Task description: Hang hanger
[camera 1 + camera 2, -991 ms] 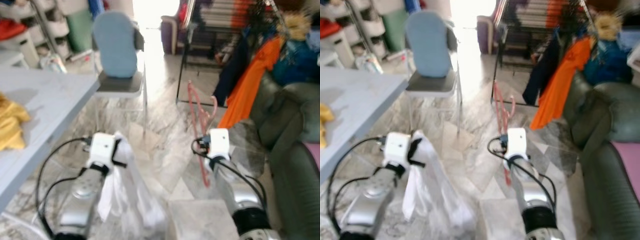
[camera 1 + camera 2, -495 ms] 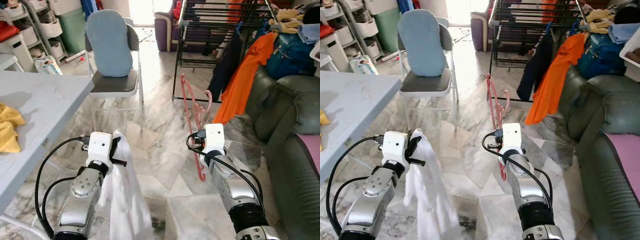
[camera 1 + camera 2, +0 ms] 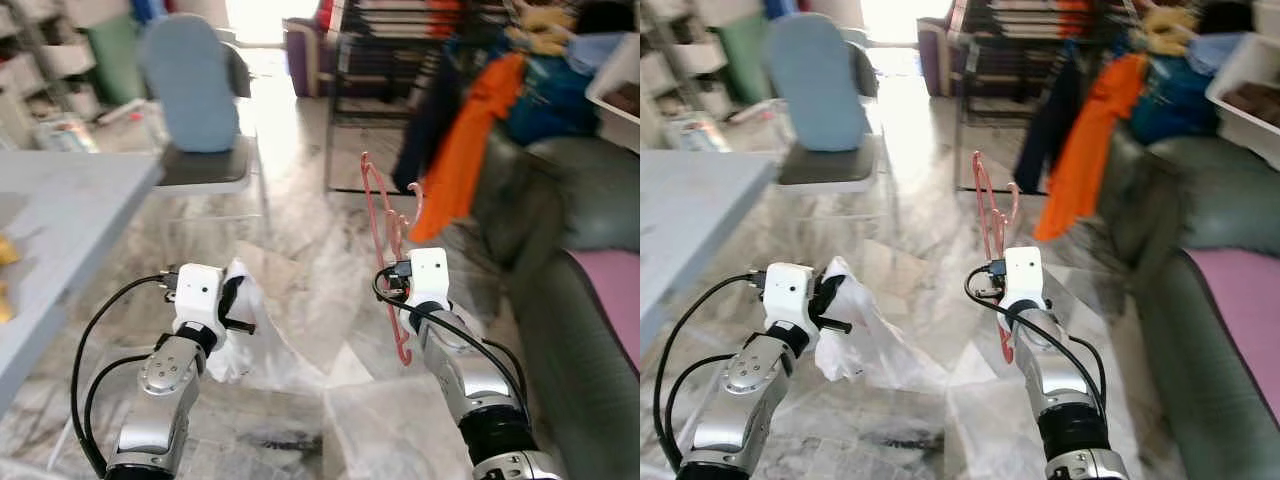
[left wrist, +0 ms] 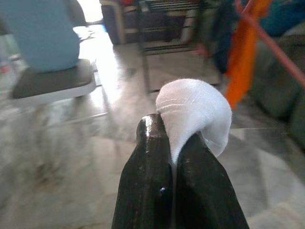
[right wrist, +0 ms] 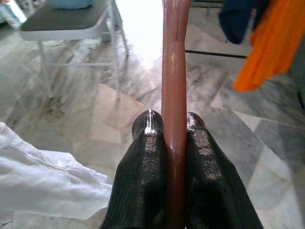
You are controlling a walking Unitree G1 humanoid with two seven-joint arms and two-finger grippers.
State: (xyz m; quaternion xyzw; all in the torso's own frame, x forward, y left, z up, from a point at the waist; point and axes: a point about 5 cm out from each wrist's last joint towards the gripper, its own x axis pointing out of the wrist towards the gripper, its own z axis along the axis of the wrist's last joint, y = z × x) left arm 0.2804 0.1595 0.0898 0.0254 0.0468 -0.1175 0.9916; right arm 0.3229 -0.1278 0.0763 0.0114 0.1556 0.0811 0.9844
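Pink plastic marks the hanger (image 3: 385, 245), which stands nearly upright at about 1 o'clock in the head views, its hook end toward the top and its lower tip hanging beside the robot's right forearm. The right gripper (image 5: 175, 125) pinches the hanger's bar between its two black fingers (image 5: 145, 157), both pressed flat against the pink bar. The left gripper (image 4: 171, 138), at about 10 o'clock from the robot's body, has its fingers pressed together on a fold of white cloth (image 4: 195, 112); in the head views the white garment (image 3: 855, 335) droops from that gripper toward the marble floor (image 3: 300, 230). The two grippers are held well apart at roughly the same height.

Farther off, at 11 o'clock, a chair (image 3: 195, 95) with a blue cushioned back stands on the floor, and the corner of a grey table (image 3: 60, 205) reaches in from 9 o'clock. At 12 to 1 o'clock a dark drying rack (image 3: 1020, 30) holds an orange garment (image 3: 465, 140) and a dark one beside it. A green sofa (image 3: 570, 210) with a pink cushion (image 3: 1240, 310) lies at 3 o'clock. The background is blurred.
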